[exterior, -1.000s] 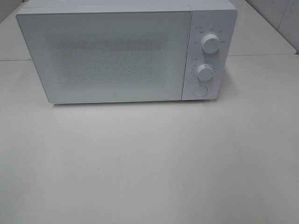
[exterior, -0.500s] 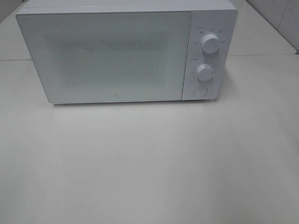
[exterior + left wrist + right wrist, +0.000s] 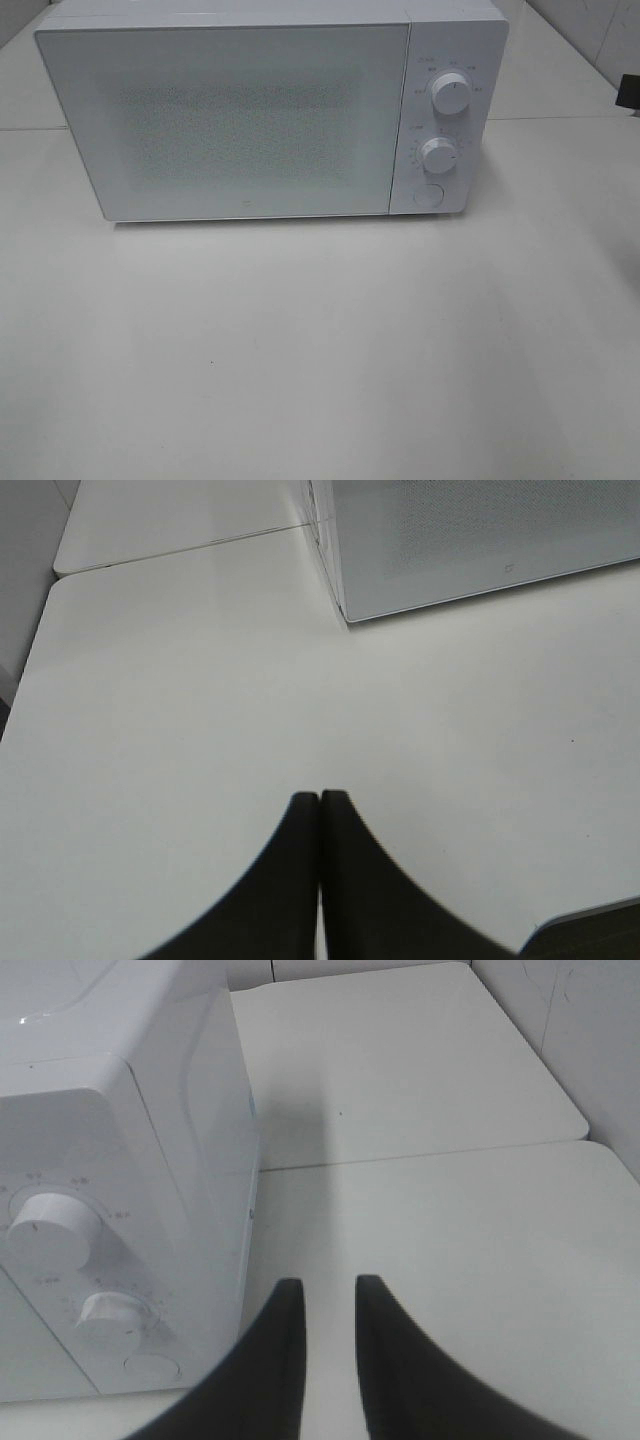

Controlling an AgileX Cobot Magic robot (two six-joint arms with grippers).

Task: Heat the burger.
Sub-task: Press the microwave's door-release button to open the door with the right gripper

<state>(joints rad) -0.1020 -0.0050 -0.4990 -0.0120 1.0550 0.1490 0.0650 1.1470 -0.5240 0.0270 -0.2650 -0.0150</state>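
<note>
The burger is out of view in every frame. The white microwave stands at the back of the table with its door shut; nothing shows through the frosted door. My left gripper is shut and empty, held back out of the high view, facing the microwave's left corner. My right gripper is empty, its fingers a small gap apart, beside the microwave's right side near the control panel. A dark piece of the right arm shows at the right edge of the high view.
The control panel has an upper knob, a lower knob and a round button. The white table spreads in front. A seam joins two tabletops to the right, and a wall rises beyond.
A dark piece of the right arm has come into the high view at the right edge. The microwave has not moved.
</note>
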